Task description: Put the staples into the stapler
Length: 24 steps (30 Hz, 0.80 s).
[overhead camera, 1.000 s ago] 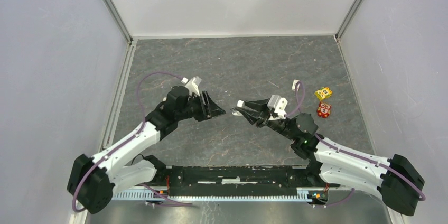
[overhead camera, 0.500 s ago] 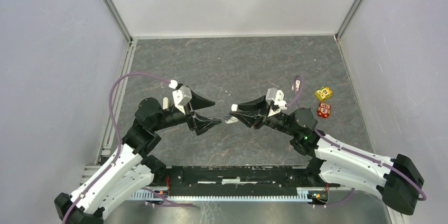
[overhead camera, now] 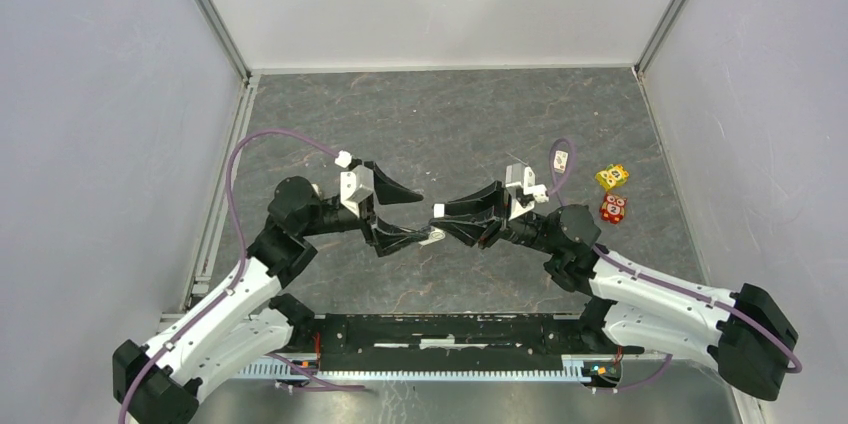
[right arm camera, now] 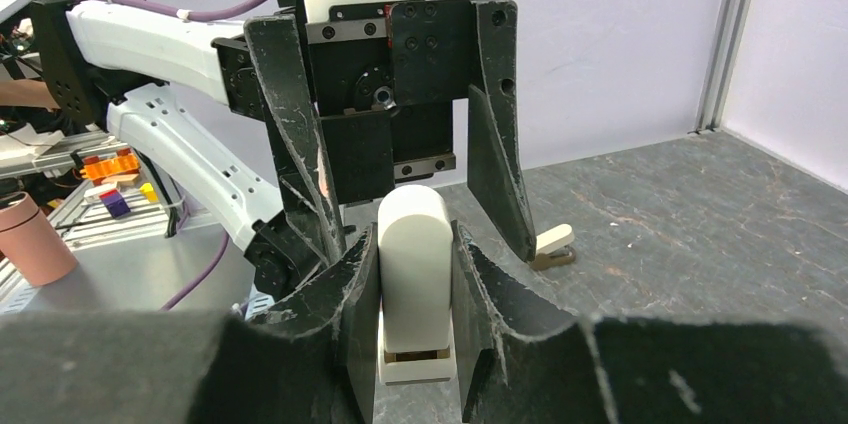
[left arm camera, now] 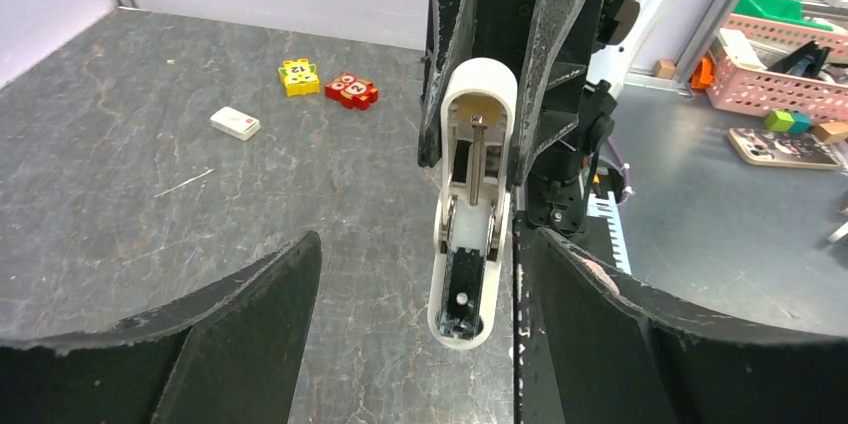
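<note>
Two robot arms meet nose to nose over a dark grey, stone-patterned table (overhead camera: 400, 114). The right gripper (overhead camera: 437, 223) is clamped on a small white plastic stapler (left arm camera: 470, 204), its two black fingers pressing the stapler's sides. The stapler hangs roughly upright above the table, its long axis running top to bottom. The face turned toward the left arm shows a thin metal rod and a dark channel below it.

The left gripper (overhead camera: 428, 216) stands wide open and empty, its fingers spread sideways. The stapler lies dead ahead of it, its lower end framed between those fingers, just beside one of them. Whether they touch cannot be told. The fingers' spread runs across the stapler's length, so closing them would likely take it by the width, below the right gripper's hold.

The staples are not at the stapler. Their thumbnail-size whitish box with a red mark (left arm camera: 235, 123) sits on the table behind the right gripper, toward the far right. It lies near a yellow cartoon-face cube (overhead camera: 612, 176) and a red cartoon-face cube (overhead camera: 613, 208), well apart from both sets of fingers and nearer the right arm. A pale sliver (left arm camera: 185, 182) lies beside the box, too fine to tell whether it is a strip of staples. Loading appears not yet begun, and the free left gripper is the likelier one to fetch them.
</note>
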Tool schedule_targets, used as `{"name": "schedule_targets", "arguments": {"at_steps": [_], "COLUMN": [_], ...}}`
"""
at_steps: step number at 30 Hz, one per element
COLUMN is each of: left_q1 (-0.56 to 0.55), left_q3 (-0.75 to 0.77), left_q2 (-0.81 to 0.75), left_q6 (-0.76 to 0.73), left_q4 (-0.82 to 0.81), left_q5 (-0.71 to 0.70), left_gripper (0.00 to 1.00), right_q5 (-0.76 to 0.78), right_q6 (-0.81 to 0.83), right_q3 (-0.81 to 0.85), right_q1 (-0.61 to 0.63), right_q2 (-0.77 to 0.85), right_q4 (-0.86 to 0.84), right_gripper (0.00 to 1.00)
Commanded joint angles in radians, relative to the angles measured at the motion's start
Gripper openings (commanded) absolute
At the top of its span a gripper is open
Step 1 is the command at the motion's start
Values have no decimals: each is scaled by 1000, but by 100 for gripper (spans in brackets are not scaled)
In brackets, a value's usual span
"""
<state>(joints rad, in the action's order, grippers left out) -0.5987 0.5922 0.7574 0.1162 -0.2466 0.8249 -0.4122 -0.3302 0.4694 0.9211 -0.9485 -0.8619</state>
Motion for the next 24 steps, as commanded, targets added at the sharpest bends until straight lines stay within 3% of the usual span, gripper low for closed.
{"name": "schedule_targets", "arguments": {"at_steps": [1, 14, 17, 21, 24], "left_q1": [-12, -76, -76, -76, -77], "left_q3": [-7, -15, -16, -15, -9], "left_q2": [38, 104, 100, 92, 94], "left_q6": [63, 50, 36, 42, 48], "left_q4": [-118, -103, -97, -96, -88], "left_q5": [67, 28, 24, -9, -22], "left_gripper": [84, 72, 60, 31, 16], "right_q5": [-15, 6, 3, 3, 15], "right_q6": [-26, -23, -22, -20, -22], "right_q3": [41, 40, 40, 36, 31], "right_q1": [0, 1, 2, 1, 0], "right_q2": [-17, -45, -47, -50, -49], "right_q4": [-79, -98, -100, -97, -91], "right_gripper": [0, 0, 0, 0, 5]}}
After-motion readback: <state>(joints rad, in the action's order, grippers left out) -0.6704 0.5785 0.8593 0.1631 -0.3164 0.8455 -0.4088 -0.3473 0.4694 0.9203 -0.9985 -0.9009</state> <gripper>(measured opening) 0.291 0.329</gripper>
